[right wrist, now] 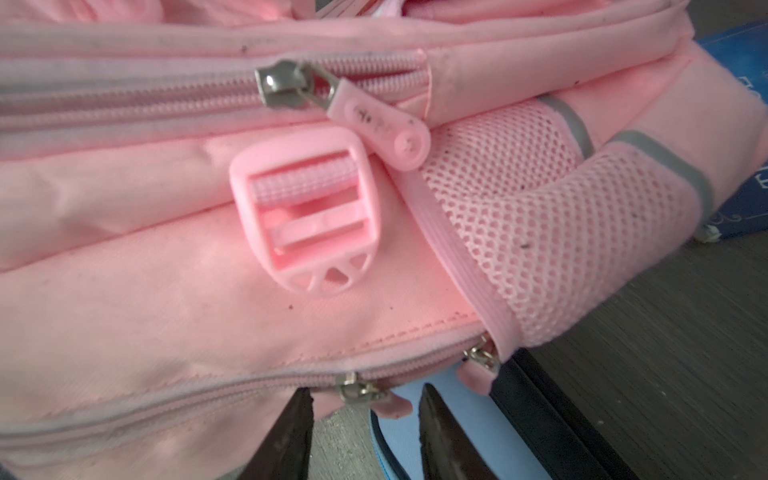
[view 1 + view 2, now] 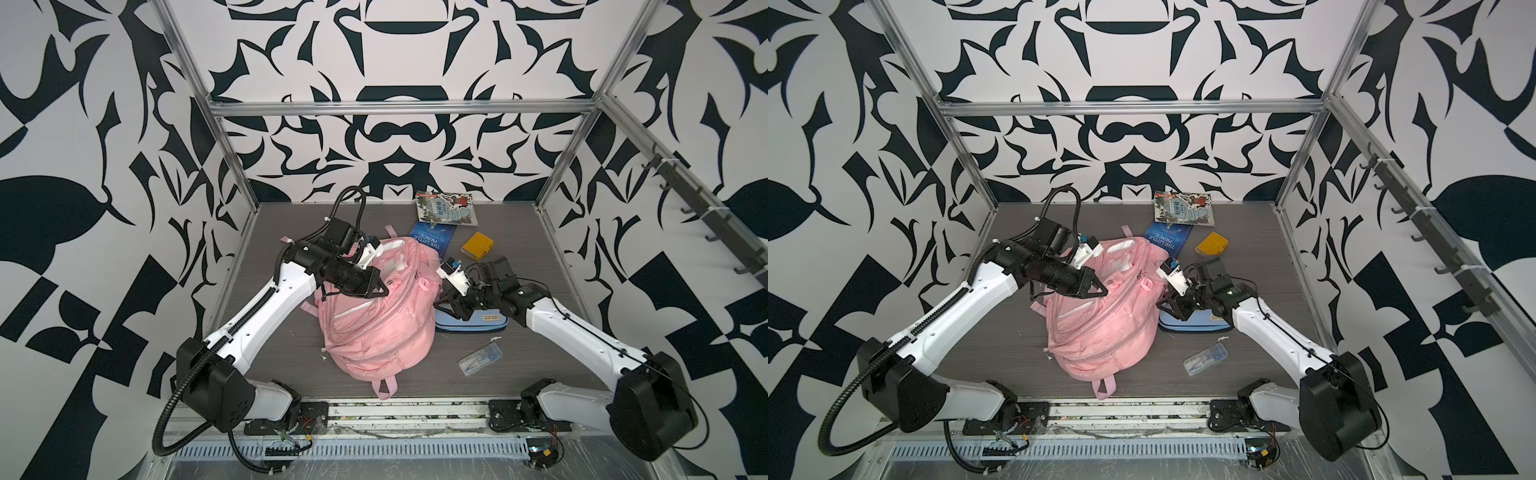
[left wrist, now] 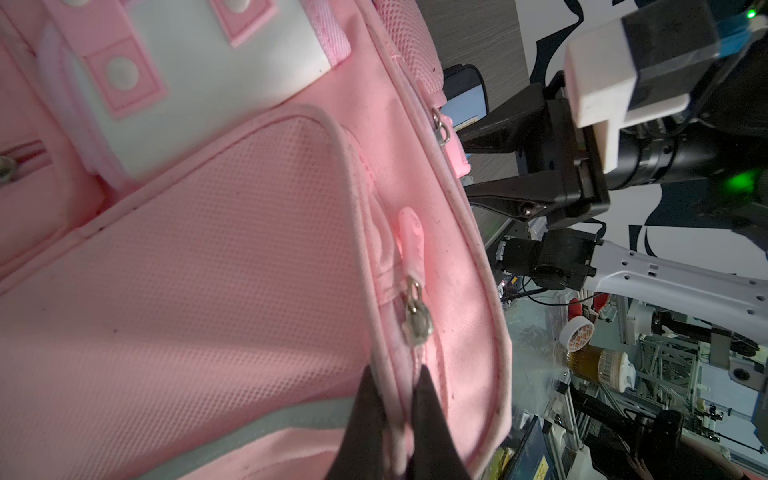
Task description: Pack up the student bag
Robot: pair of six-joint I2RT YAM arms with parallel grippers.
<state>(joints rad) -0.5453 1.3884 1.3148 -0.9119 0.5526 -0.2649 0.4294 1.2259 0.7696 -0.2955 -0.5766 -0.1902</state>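
The student bag (image 2: 374, 316) lies in the middle of the table (image 2: 291, 357), its carry loop pointing toward the near edge. Its inside cannot be seen from any view. The mesh side pocket (image 1: 540, 216) lies creased, and what it holds, if anything, cannot be made out.

The left gripper (image 3: 399, 374) is clenched on a fold of the bag's pink fabric along a zip seam. The right gripper (image 1: 365, 399) has its jaws parted at the bag's right flank, with a pink zip pull (image 1: 392, 405) lying just at the gap (not pinched, as far as the wrist view shows).

A light-blue pencil case (image 2: 473, 322) sits touching the bag's right side, half hidden under the right arm, so its contents stay unseen. Nearer the front lies a clear plastic box (image 2: 481, 358) with small bluish items inside, too small to name.

Behind the bag, a blue book (image 2: 432, 241) is partly tucked under the bag's far edge. An illustrated book (image 2: 446, 208) overlaps its far corner, and a yellow wallet (image 2: 478, 246) lies just beside it.
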